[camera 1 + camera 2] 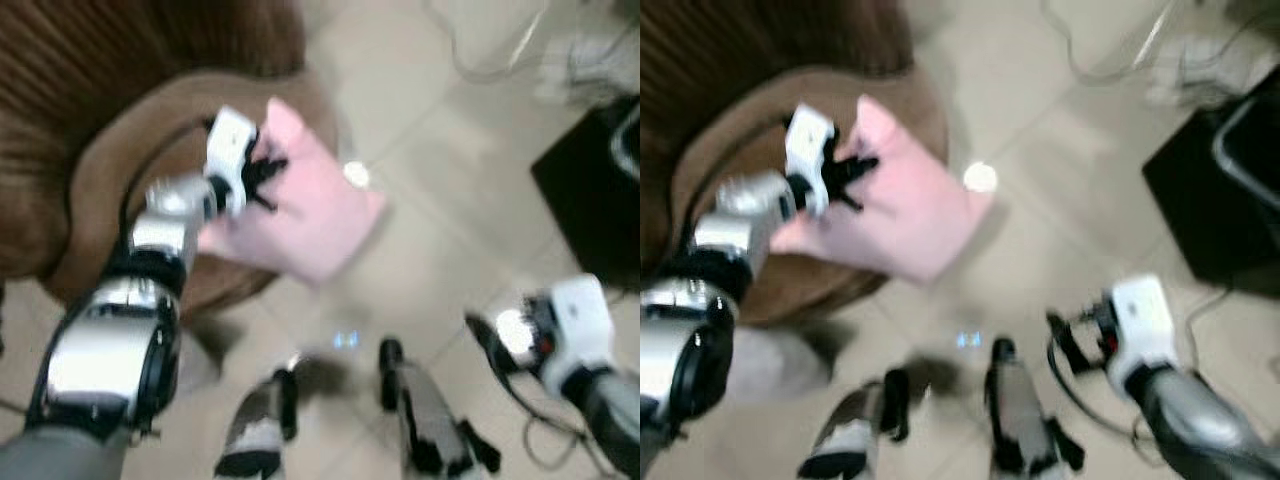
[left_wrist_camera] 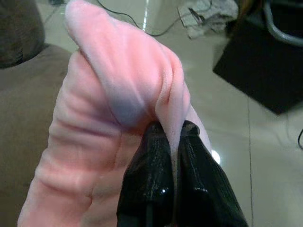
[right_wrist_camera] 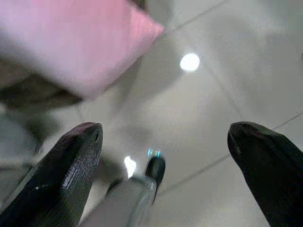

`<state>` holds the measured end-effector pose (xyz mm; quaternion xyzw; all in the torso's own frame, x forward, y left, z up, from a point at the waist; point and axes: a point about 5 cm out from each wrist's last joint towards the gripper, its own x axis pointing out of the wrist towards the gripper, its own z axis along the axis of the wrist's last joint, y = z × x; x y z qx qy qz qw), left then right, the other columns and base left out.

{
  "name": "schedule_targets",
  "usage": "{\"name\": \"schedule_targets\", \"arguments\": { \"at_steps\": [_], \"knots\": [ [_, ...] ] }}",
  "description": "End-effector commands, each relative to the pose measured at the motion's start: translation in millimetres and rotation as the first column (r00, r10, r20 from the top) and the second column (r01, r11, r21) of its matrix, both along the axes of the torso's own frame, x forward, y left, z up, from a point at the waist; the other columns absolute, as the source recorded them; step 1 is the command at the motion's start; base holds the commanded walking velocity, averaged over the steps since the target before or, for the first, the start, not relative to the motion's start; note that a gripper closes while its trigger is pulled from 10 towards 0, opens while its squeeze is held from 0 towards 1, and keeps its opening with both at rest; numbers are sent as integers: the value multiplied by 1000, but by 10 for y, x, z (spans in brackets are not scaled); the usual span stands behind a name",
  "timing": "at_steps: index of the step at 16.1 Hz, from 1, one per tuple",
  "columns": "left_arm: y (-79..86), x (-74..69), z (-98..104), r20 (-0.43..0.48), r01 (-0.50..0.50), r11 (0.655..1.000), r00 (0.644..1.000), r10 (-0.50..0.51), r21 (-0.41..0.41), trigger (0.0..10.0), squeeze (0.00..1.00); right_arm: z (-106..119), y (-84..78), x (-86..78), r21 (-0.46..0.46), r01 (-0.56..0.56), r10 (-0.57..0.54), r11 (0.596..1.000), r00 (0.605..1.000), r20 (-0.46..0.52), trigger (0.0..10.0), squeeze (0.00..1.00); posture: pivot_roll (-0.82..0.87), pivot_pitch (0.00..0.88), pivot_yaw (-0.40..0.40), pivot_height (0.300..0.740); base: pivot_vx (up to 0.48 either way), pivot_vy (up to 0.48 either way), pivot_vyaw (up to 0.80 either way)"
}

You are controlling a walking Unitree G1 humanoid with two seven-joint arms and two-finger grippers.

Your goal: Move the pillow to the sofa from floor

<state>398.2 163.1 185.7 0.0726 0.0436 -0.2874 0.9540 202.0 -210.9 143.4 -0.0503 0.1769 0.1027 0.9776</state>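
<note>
Carry step in hand. Left hand (image 2: pixel 173 142) pinched tight on fold of soft pink fabric pillow (image 1: pixel 310 215), held over rounded seat edge of brown ribbed sofa (image 1: pixel 110 170), corner overhanging beige tiled floor (image 1: pixel 440 230). Right hand (image 3: pixel 165 156) wide open, empty, low over tiles. Next: reach further over seat, then release.

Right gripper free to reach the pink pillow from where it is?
Probably yes. The right gripper hangs open over bare floor with nothing between it and the pillow, which the left gripper holds by a pinched fold above the sofa edge.
</note>
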Motion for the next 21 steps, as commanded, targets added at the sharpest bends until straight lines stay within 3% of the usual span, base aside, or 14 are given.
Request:
{"name": "schedule_targets", "arguments": {
  "at_steps": [1,4,8,9,11,13,14,15,17,21],
  "knots": [
    [93,-21,-28,25,-68,996,997,69,-52,0,0,-126,15,56,4,25,-25,1000,1000,-2,10000,0,-203,273,43,740,0,0,0],
    [132,-156,-316,-12,-151,981,989,150,-122,0,0,-347,133,404,63,69,-73,996,995,63,10000,0,-102,180,-19,740,0,0,0],
    [111,-294,-563,-31,-220,966,975,218,-139,0,0,-633,236,642,80,86,-93,993,992,87,10000,0,-32,95,-63,740,0,0,0],
    [140,-361,-667,-28,-249,961,968,248,-118,0,0,-711,229,637,51,94,-98,994,992,84,10000,0,-29,84,-68,740,0,0,0],
    [268,-621,-964,-78,-310,946,950,304,-92,0,0,-782,235,556,89,116,-124,989,988,90,10000,0,-33,77,-73,740,0,0,0],
    [504,-1217,-1497,-223,-430,902,884,411,-38,0,0,-855,286,298,106,129,-139,986,986,94,10000,0,-40,91,-82,740,0,0,0],
    [509,-1352,-1562,-249,-450,892,868,430,-30,0,0,-875,284,220,109,123,-133,986,988,84,10000,0,-46,111,-96,740,0,0,0],
    [494,-1356,-1553,-243,-450,892,870,429,-33,0,0,-889,282,191,110,124,-133,986,988,79,10000,0,-46,111,-96,740,0,0,0],
    [412,-1494,-1501,-199,-431,900,889,412,-63,0,0,-921,263,136,100,124,-131,987,989,66,10000,0,-66,124,-106,740,0,0,0],
    [321,-1418,-1389,-195,-400,914,903,382,-67,0,0,-939,313,84,97,128,-134,987,989,60,10000,0,-91,139,-103,740,0,0,0]
  ]
}}
